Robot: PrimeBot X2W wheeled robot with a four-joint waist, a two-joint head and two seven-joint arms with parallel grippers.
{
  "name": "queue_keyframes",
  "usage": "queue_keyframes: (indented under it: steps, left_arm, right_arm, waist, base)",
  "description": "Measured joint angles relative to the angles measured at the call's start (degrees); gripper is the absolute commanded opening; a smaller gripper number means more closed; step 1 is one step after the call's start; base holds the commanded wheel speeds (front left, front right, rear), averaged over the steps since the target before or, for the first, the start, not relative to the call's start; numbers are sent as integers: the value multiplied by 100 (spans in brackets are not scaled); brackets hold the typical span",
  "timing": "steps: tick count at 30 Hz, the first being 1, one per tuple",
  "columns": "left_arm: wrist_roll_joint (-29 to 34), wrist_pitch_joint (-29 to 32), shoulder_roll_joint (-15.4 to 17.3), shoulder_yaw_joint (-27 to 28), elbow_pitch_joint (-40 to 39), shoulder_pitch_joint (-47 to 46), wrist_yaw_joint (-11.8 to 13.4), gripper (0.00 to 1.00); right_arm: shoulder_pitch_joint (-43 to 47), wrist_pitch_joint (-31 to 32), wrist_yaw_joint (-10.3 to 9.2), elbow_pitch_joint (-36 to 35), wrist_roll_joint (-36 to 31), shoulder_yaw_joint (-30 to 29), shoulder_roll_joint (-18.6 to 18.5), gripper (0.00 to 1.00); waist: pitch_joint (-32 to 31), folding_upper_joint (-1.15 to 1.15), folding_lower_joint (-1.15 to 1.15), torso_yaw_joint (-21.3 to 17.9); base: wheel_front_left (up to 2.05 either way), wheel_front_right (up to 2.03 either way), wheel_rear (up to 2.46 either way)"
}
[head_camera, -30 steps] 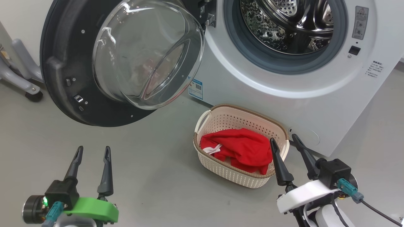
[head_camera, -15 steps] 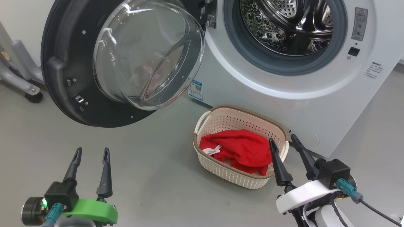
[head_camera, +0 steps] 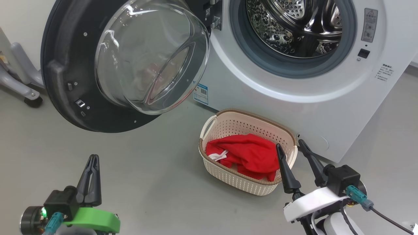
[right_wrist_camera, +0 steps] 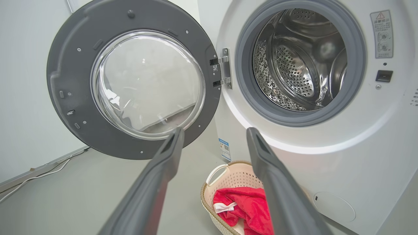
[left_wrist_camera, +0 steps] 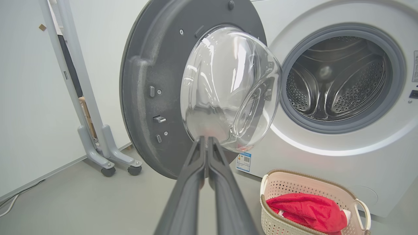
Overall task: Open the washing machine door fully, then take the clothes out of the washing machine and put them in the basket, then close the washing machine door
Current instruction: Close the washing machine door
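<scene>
The washing machine (head_camera: 326, 107) stands with its door (head_camera: 68, 65) swung wide to the left, glass bowl facing out. Its steel drum (head_camera: 294, 23) looks empty. The red clothes (head_camera: 248, 155) lie in the cream basket (head_camera: 235, 125) on the floor in front of the machine. My left gripper (head_camera: 93, 158) hovers at lower left, short of the door, shut with nothing between its fingers (left_wrist_camera: 204, 153). My right gripper (head_camera: 290, 145) is open just right of the basket, empty; its fingers (right_wrist_camera: 173, 143) frame the basket (right_wrist_camera: 222, 173) and clothes (right_wrist_camera: 245, 205).
A grey wheeled stand (head_camera: 23, 85) sits left of the door, also seen as a stand (left_wrist_camera: 107, 156) by the white wall. A cable (right_wrist_camera: 32, 178) runs along the wall base. Bare grey floor (head_camera: 156, 182) lies between my grippers.
My left gripper's fingers have closed together from wide open. The right gripper stays open in place. The view shifted slightly.
</scene>
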Motion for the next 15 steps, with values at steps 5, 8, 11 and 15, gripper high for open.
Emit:
queue_keyframes:
  steps: [5, 8, 11, 15]
  left_arm:
    - [-8, 0, 0, 85, -162, 2, -1, 0]
    - [-10, 0, 1, 176, -240, 2, -1, 0]
    - [-37, -1, 8, 289, -425, -10, -1, 0]
    - [-54, -14, 68, 459, -680, -53, -1, 0]
  right_arm:
    - [-3, 0, 1, -45, -103, 104, 0, 100]
    - [-13, 0, 0, -74, -145, 119, 0, 100]
    - [-44, 0, 0, -111, -235, 120, -3, 100]
    - [-133, 0, 1, -158, -307, 137, -25, 100]
  waist:
    - [138, 0, 0, -32]
    - [210, 0, 0, -51]
    - [334, 0, 0, -87]
    - [524, 0, 0, -144]
  base:
    - [0, 0, 0]
    - [0, 0, 0]
    - [0, 0, 0]
    - [0, 0, 0]
